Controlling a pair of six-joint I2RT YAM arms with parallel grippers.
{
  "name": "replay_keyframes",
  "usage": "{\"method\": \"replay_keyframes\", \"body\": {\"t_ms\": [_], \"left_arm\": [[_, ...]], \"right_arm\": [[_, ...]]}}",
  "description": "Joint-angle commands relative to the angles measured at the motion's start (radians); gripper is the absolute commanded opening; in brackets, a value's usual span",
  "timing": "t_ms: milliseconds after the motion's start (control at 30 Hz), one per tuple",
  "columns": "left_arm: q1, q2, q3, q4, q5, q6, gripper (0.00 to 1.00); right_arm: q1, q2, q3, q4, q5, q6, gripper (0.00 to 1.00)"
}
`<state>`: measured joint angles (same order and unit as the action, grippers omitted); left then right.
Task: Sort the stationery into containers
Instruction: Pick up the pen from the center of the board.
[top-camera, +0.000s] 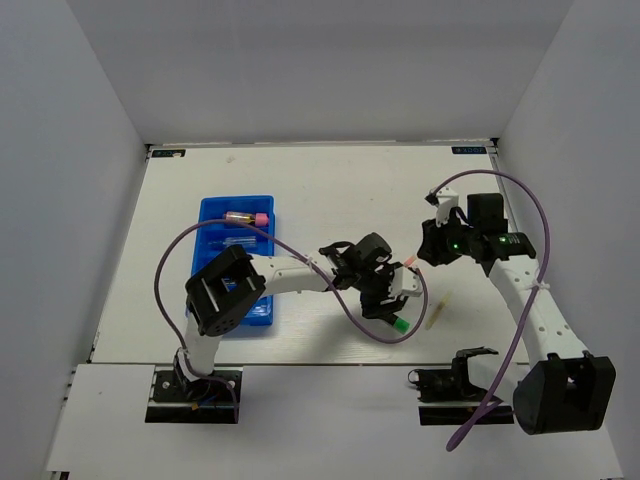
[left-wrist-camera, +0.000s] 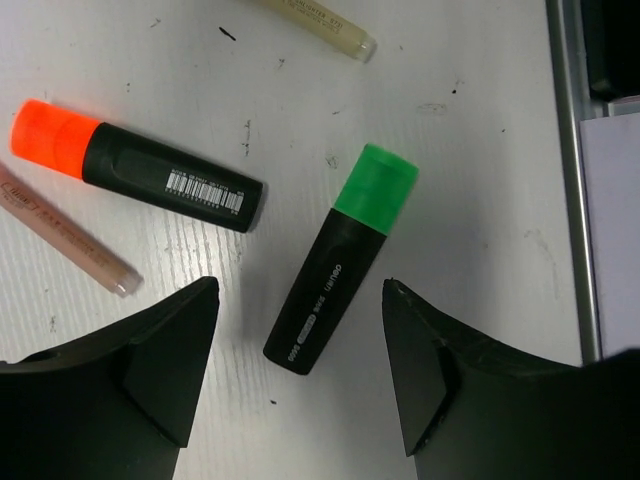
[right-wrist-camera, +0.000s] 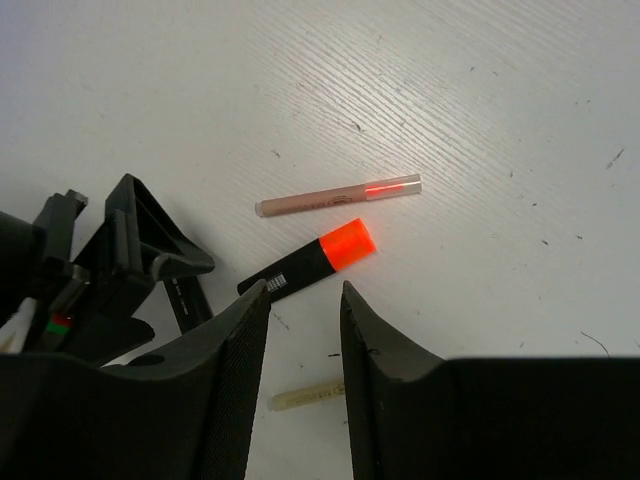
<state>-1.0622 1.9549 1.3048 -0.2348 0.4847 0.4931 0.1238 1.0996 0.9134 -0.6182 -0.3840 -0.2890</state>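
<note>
A green-capped black highlighter (left-wrist-camera: 340, 270) lies on the table, its black end between the spread fingers of my left gripper (left-wrist-camera: 300, 288), which is open and not touching it. To its left are an orange-capped highlighter (left-wrist-camera: 135, 165) and a thin pink stick (left-wrist-camera: 65, 232). A beige stick (left-wrist-camera: 320, 25) lies farther off. My right gripper (right-wrist-camera: 305, 290) hangs above the orange highlighter (right-wrist-camera: 310, 262), jaws narrowed but apart with nothing between them. The pink stick (right-wrist-camera: 340, 195) and beige stick (right-wrist-camera: 305, 397) also show there. The blue tray (top-camera: 210, 212) on the left holds a pink-capped tube (top-camera: 246, 217).
The two grippers (top-camera: 385, 298) (top-camera: 428, 250) are close together right of the table's middle. The left gripper's black fingers (right-wrist-camera: 125, 255) stand just left of the right gripper's. White walls close in the table on three sides. The table's near edge (left-wrist-camera: 563, 200) runs beside the green highlighter.
</note>
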Motion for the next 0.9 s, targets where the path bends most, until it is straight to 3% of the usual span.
{"method": "replay_keyframes", "body": {"t_ms": [0, 367, 733, 800, 867], "left_arm": [[0.001, 0.022, 0.057, -0.009, 0.046, 0.004, 0.76], [0.002, 0.068, 0.054, -0.031, 0.069, -0.005, 0.72], [-0.007, 0.116, 0.014, -0.009, 0.003, 0.006, 0.64], [-0.007, 0.119, 0.007, -0.005, -0.001, 0.005, 0.59], [-0.005, 0.124, 0.008, -0.009, -0.008, 0.007, 0.37]], "right_arm": [[-0.013, -0.027, 0.005, 0.026, -0.004, 0.019, 0.38], [-0.035, -0.032, 0.004, 0.021, -0.026, 0.013, 0.38], [-0.064, -0.04, 0.001, 0.02, -0.053, 0.016, 0.4], [-0.067, -0.043, 0.002, 0.018, -0.055, 0.016, 0.4], [-0.073, -0.043, 0.002, 0.02, -0.055, 0.019, 0.4]]}}
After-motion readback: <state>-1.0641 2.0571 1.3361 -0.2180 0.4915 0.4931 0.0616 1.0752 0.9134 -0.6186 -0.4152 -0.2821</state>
